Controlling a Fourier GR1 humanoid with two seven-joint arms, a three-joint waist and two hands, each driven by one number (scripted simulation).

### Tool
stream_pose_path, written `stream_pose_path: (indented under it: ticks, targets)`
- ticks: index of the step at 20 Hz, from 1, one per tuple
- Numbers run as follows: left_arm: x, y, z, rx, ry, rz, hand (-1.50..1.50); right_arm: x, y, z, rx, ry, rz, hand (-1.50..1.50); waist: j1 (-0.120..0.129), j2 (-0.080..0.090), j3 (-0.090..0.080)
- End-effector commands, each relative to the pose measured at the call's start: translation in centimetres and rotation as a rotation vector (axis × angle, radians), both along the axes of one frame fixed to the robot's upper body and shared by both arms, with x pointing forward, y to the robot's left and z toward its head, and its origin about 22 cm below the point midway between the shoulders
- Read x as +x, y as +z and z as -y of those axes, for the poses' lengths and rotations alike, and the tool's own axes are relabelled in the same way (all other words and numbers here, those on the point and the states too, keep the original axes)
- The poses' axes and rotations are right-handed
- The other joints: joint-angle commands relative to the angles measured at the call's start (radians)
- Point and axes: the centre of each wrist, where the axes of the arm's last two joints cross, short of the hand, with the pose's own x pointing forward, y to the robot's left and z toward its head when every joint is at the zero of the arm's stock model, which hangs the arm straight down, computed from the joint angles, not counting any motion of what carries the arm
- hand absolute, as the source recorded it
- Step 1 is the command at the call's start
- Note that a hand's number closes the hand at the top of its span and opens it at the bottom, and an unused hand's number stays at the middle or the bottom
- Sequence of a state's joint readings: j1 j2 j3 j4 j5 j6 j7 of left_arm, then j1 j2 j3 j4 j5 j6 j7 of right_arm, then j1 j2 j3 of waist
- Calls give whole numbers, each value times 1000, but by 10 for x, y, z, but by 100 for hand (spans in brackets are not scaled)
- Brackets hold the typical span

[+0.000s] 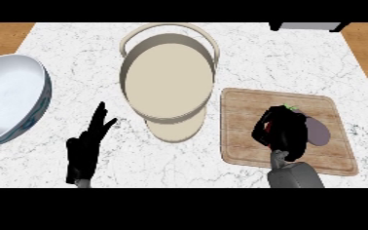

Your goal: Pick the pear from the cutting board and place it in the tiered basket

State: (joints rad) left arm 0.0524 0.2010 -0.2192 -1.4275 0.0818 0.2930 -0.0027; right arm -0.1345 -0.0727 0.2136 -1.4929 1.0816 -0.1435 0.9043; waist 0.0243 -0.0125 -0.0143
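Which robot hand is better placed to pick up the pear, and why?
The right robot hand: it is already over the cutting board, curled around something there. The left robot hand rests open, on the near side of the basket.

I have one view only, from the head, looking steeply down onto the white marbled surface [287, 63] from fairly close, facing away from the robot's body. The forearms enter from 6 o'clock, and the surface's far edge runs across 12 o'clock with wooden floor [16, 30] showing at 10 and 2 o'clock. With no second camera, nothing is shared between views.
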Motion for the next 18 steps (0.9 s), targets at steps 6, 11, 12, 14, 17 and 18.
stream_pose_path:
  ticks: [6,11,12,14,17,18]
  targets:
    - [-13,-12,-4,19,53,-76,0,-46,10,-31,-114,781,-172,150,-23,7,14]
    - [-17,-11,-9,15,56,-68,0,-66,78,-3,79,738,44,150,-43,6,14]
    - [-15,-18,-19,29,71,-73,0,-81,97,-9,87,748,63,150,-52,6,13]
    - [-16,-16,-23,25,66,-78,0,-84,126,-7,165,694,173,150,-50,6,13]
    - [-13,-1,-26,26,60,-65,0,-110,169,3,221,675,335,150,-49,3,13]
    - [-26,-11,-14,21,62,-76,0,-122,181,9,188,693,384,150,-45,3,13]
